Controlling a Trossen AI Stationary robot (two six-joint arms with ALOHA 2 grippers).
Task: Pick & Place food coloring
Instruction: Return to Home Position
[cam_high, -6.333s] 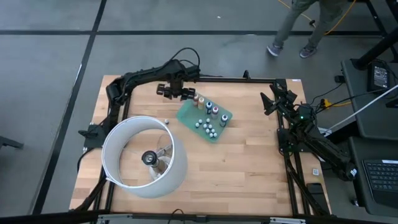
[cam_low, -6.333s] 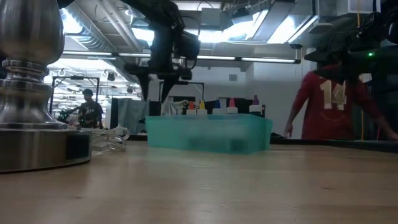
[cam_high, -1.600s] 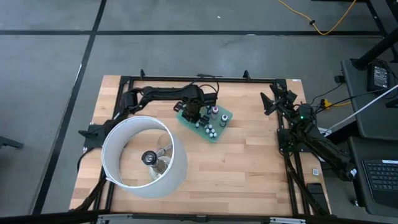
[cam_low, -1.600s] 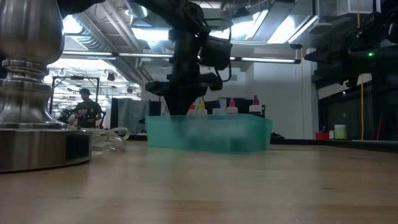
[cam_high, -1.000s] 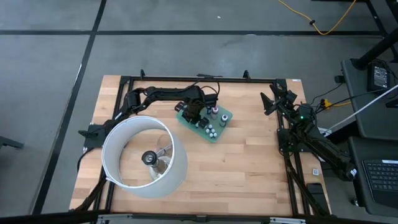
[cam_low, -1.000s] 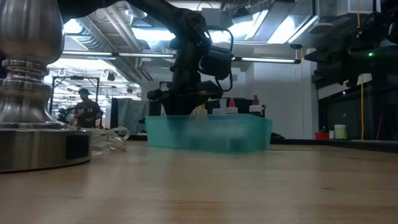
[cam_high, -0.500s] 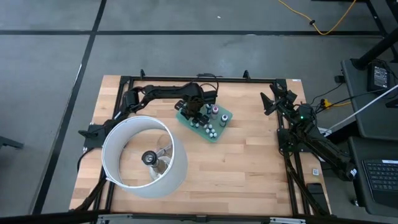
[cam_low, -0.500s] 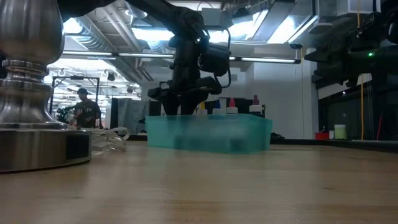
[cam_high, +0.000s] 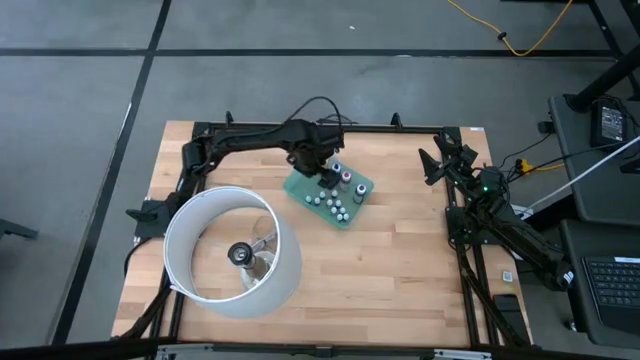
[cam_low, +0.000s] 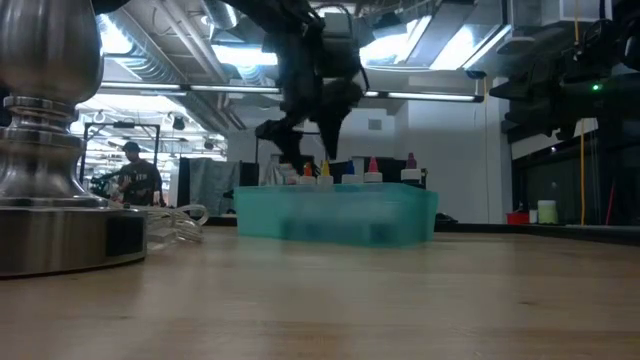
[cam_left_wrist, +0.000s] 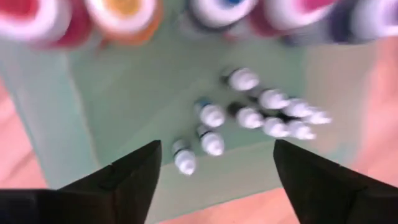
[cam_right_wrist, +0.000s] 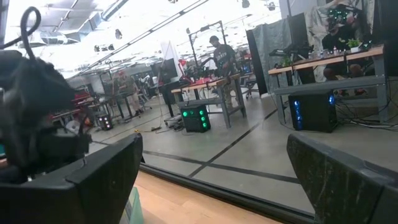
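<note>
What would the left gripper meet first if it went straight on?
The left gripper, open above the green bin, would probably meet the small white-capped bottles there, or the floor between them; depth is unclear.

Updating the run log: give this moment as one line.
left gripper above green bin, jaws open, empty | food coloring bottles in bin | right gripper at table edge, jaws open
</note>
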